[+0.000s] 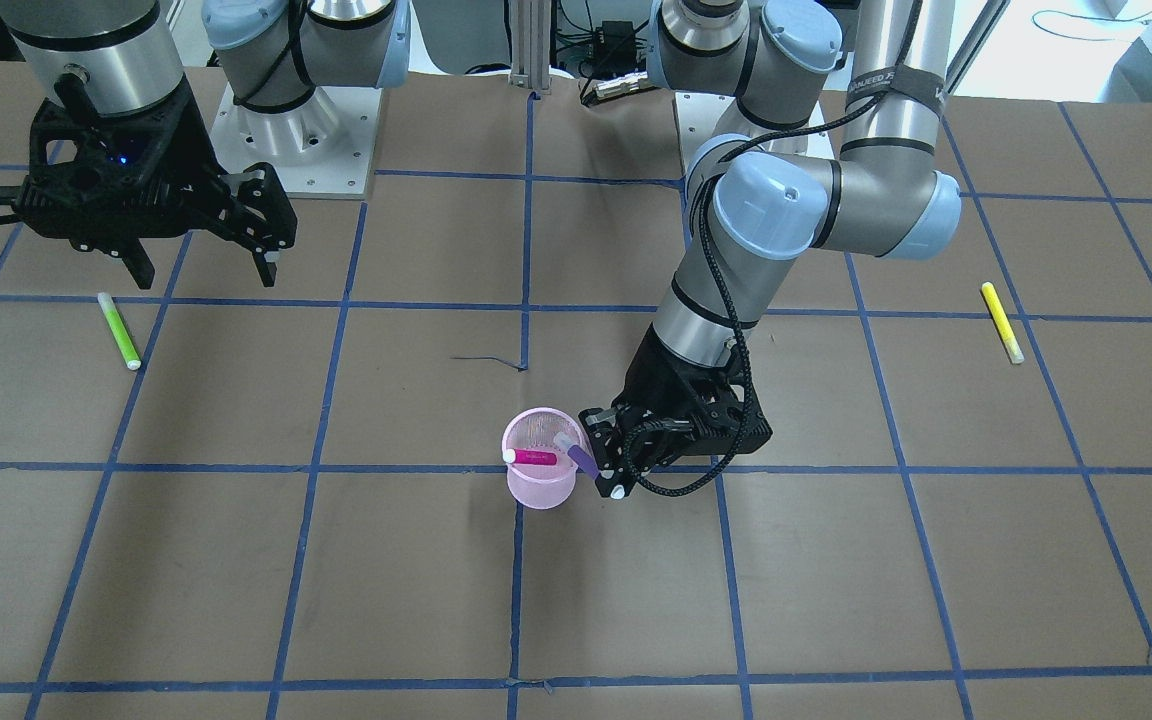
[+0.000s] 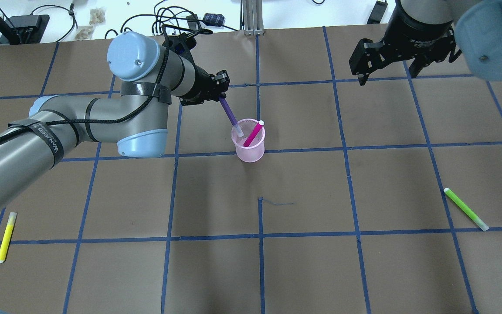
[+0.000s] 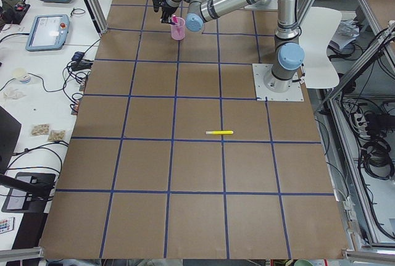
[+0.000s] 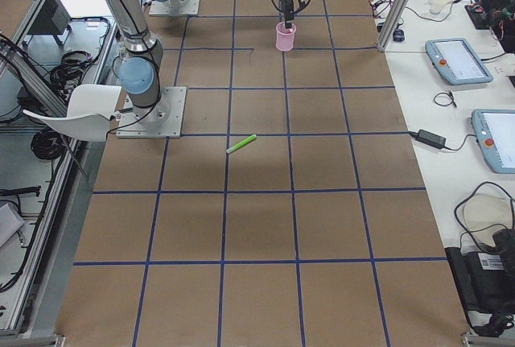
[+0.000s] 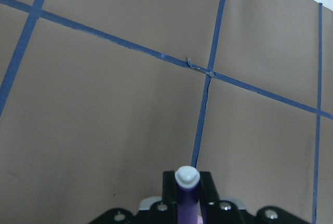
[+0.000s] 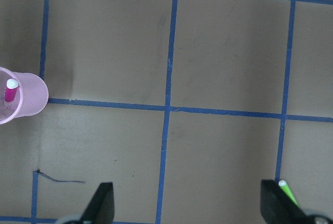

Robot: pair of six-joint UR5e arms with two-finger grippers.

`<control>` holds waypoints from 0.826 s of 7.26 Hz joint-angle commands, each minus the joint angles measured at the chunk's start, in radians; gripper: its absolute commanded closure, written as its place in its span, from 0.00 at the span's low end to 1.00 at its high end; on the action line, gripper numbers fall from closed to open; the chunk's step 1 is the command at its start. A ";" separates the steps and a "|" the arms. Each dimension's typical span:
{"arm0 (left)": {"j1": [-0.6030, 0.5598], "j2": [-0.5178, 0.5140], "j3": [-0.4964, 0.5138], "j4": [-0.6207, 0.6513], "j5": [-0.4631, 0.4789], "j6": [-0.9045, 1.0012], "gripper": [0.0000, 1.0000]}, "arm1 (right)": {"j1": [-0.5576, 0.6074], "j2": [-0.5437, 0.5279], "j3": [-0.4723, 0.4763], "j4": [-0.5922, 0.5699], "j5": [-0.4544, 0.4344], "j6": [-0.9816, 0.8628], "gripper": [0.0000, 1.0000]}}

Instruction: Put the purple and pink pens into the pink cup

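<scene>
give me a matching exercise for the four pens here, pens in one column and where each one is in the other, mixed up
Column one
1. purple pen
2. pink pen
3. green pen
4. yellow pen

Column two
A. lying flat on the table, on the robot's left side
B. leaning inside the pink cup, nothing gripping it
C. gripped by the left tool, lower end at the cup's mouth
D. lying flat on the table, on the robot's right side

Pairs: 1-C, 2-B, 3-D, 4-A
</scene>
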 commanded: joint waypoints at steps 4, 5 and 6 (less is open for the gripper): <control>-0.061 0.029 -0.001 0.007 0.098 0.008 1.00 | 0.007 -0.005 -0.004 0.018 -0.004 0.000 0.00; -0.077 0.031 -0.002 0.012 0.140 0.016 1.00 | 0.011 -0.003 -0.002 0.027 -0.004 0.000 0.00; -0.106 0.017 -0.001 0.073 0.189 0.028 1.00 | 0.013 -0.003 -0.005 0.027 0.000 0.001 0.00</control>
